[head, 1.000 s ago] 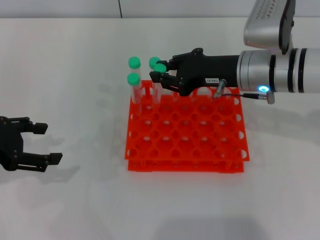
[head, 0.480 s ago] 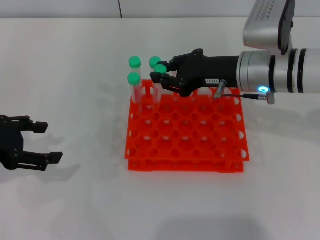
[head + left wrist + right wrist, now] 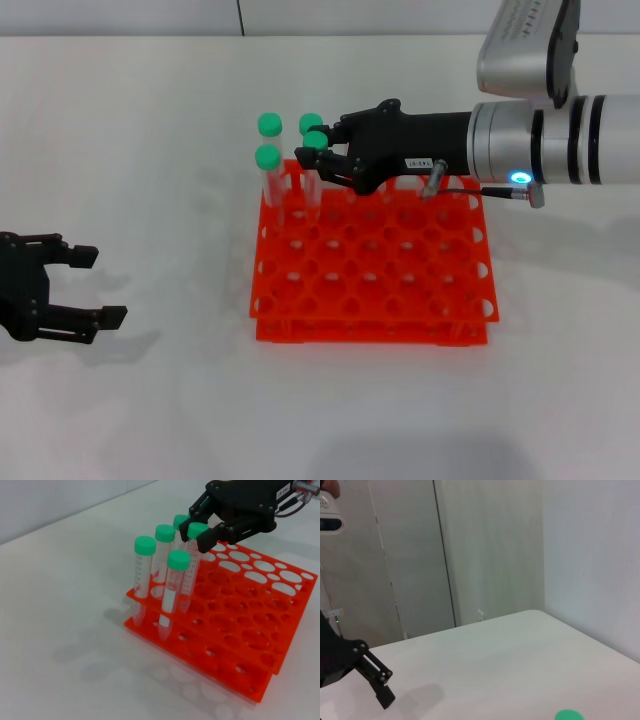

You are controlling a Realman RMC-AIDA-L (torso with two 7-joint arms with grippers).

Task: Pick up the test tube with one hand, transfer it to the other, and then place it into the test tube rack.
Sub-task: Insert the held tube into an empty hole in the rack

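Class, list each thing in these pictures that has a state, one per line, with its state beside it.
Right gripper: fingers closed on the test tube.
Test tube: upright, lowered into a second-row hole.
Other tubes: capped, standing in the rack.
Test tube rack: mostly unfilled.
Left gripper: open, holding nothing.

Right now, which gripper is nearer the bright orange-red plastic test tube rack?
Right. The right gripper is over the rack's far edge, among the green-capped tubes; the left gripper hovers over the table off its left side.
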